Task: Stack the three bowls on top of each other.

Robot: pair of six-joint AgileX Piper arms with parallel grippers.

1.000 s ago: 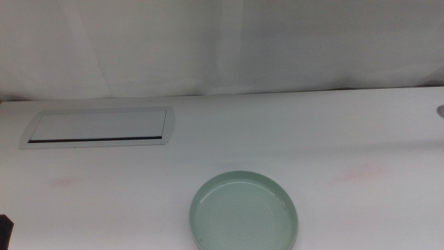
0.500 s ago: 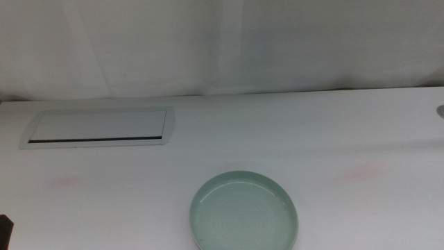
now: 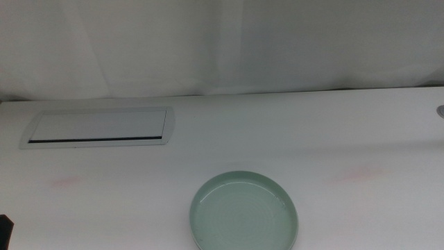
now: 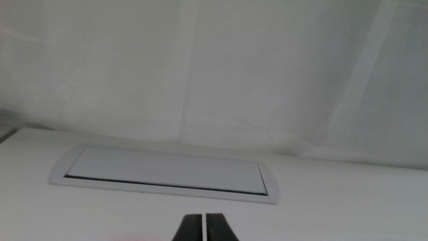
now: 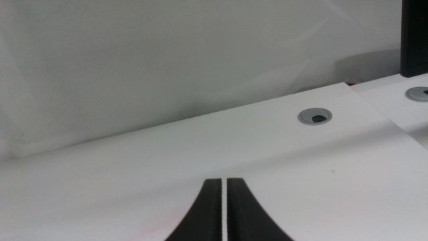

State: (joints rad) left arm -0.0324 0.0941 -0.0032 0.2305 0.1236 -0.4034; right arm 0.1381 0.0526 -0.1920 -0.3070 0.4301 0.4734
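A pale mint green bowl (image 3: 244, 212) sits upright on the white table (image 3: 291, 139) at the front centre, and the picture's bottom edge cuts it. The cream-white and grey-blue bowls do not show on their own in any view; I cannot tell if they lie under the green one. My left gripper (image 4: 204, 226) is shut and empty, well above the table and facing the white panel. Only a dark corner of the left gripper (image 3: 4, 223) shows in the middle view, at the bottom left edge. My right gripper (image 5: 223, 204) is shut and empty over bare table. It is out of the middle view.
A flat white rectangular panel with a dark slot (image 3: 98, 128) lies at the back left, also in the left wrist view (image 4: 167, 173). A grey round grommet (image 5: 315, 117) sits in the table at the far right (image 3: 440, 110). A white curtain hangs behind the table.
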